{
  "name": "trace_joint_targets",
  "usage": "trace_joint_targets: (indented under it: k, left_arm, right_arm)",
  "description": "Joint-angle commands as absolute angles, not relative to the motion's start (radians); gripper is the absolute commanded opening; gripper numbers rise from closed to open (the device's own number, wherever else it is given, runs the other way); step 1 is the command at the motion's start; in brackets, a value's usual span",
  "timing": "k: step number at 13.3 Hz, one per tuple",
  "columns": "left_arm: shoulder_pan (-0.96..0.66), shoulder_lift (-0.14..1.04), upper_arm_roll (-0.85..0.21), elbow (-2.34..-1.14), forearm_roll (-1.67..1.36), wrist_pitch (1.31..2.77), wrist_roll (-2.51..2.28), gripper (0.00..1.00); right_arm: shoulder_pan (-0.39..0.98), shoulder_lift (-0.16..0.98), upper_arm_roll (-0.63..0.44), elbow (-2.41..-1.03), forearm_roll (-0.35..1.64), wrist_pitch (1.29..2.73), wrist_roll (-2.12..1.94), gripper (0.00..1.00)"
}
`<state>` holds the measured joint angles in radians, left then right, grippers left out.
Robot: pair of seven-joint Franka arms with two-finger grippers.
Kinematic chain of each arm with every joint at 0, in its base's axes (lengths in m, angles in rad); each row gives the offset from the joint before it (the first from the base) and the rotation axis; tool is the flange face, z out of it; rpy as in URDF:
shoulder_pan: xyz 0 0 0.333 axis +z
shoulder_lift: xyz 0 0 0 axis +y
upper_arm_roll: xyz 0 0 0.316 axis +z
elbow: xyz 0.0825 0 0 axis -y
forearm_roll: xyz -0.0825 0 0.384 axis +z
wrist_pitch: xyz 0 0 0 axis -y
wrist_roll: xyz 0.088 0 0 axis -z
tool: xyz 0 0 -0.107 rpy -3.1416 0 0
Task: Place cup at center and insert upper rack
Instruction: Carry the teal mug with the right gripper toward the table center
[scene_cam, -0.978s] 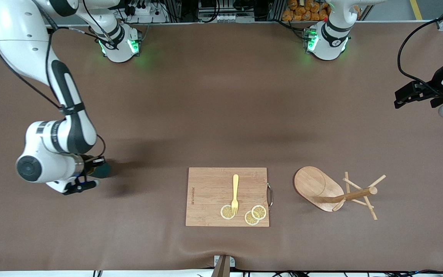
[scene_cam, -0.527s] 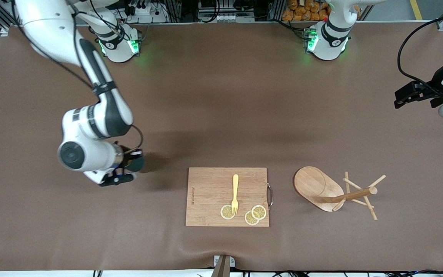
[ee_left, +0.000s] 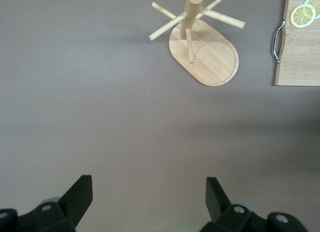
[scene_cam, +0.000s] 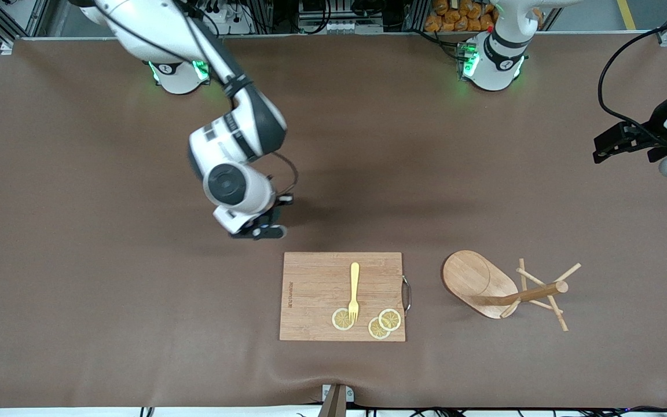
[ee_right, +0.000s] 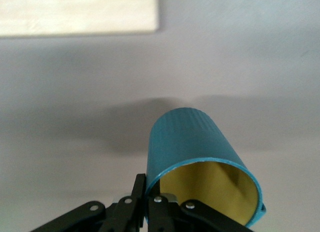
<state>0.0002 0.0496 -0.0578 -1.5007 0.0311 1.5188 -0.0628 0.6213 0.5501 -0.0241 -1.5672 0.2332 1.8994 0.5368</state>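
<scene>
My right gripper (ee_right: 150, 204) grips the cup (ee_right: 200, 159) by its rim, above bare table near the board (scene_cam: 342, 296). My left gripper (ee_left: 149, 202) waits, spread wide, over the table near the rack (ee_left: 202, 47).

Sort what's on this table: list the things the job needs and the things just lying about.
Job:
- cup, held in the shut right tool over bare table
- upper rack, toward the left arm's end
- left tool, open, waiting

Lying about:
- cutting board
- fork
- lemon slices
</scene>
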Motion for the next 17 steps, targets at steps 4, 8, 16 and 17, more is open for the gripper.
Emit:
trace_joint_targets:
  k: [4,8,16,17]
  left_arm:
    - [0.009,0.046,-0.061,-1.493,0.038,1.517,-0.067,1.00]
    - [0.011,0.046,-0.061,-1.489,0.038,1.519,-0.081,1.00]
    - [0.005,0.046,-0.061,-1.486,0.038,1.519,-0.086,1.00]
    - [0.005,0.045,-0.061,-1.485,0.038,1.517,-0.086,1.00]
  right_arm:
    - [0.794,0.552,-0.038,-1.571,0.276,1.954,0.675,0.00]
    - [0.897,0.577,-0.040,-1.569,0.273,1.959,0.690,0.00]
    - [1.020,0.647,-0.043,-1.548,0.264,1.960,0.693,0.00]
    - [1.028,0.647,-0.043,-1.548,0.264,1.962,0.698,0.00]
